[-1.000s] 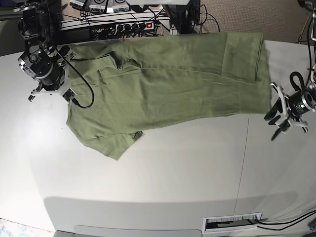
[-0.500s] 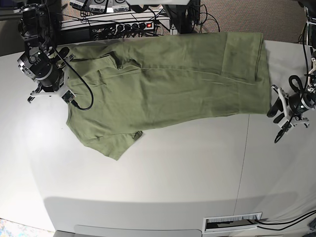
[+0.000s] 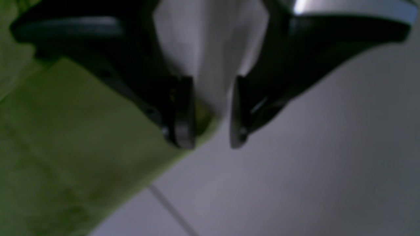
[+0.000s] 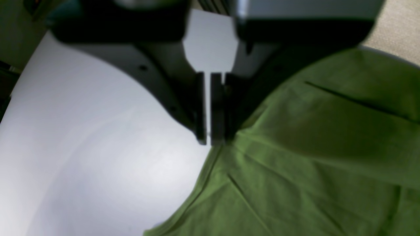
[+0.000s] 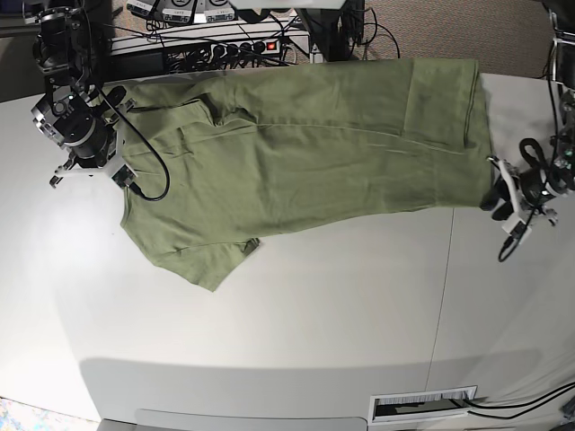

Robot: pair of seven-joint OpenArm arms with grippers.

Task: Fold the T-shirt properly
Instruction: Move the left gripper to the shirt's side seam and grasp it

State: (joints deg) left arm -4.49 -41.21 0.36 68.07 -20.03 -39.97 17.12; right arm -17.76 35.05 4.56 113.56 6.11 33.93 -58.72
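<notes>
The plain olive-green cotton T-shirt [image 5: 305, 153] lies spread across the white worktop [image 5: 296, 314]. Over the last second the left claw [image 3: 205, 134] has moved in to the hem corner with its jaws now spread, straddling the edge, apparently readying a grasp. The right claw [image 4: 210, 139] stays pinched together at the sleeve edge, gripping the cloth.

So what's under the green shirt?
The white table shows around the T-shirt, which lies flat on it. Whatever sits beneath the cloth is covered and can't be seen.
</notes>
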